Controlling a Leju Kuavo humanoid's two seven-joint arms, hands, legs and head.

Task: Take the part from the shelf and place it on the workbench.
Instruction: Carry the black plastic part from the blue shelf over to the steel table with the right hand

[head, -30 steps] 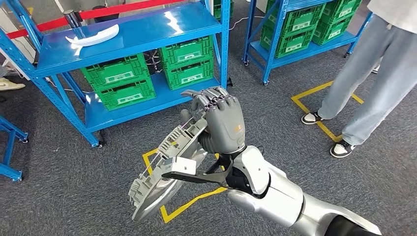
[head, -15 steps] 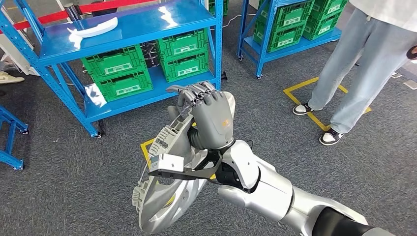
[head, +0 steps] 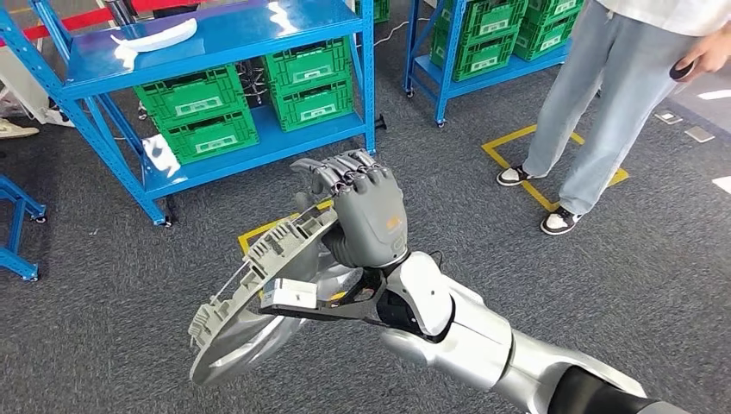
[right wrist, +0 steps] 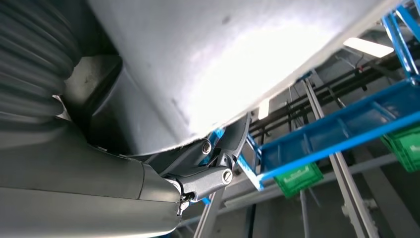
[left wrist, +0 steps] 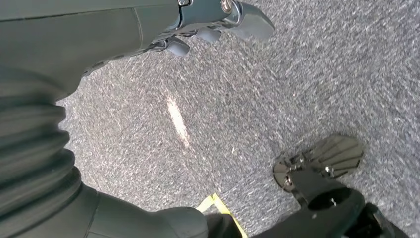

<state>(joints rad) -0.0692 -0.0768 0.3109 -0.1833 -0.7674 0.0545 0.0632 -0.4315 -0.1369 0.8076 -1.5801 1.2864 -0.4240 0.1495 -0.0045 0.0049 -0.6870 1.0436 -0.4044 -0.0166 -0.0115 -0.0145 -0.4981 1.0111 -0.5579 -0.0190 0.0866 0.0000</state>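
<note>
The right robot hand (head: 366,216) grips the grey part (head: 259,297), fingers curled over its upper edge, holding it tilted above the floor (head: 103,285), near the blue shelf (head: 215,39). The left robot hand (left wrist: 99,44) hangs over carpet; whether it is open I cannot tell.

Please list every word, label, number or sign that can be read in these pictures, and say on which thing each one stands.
No text can be read.
White labels on the green crates: too small to read.
Small orange mark on the back of the right hand: too blurred to read.
Grey part held by that hand: no print can be made out.
Yellow floor tape: plain lines, no letters.
</note>
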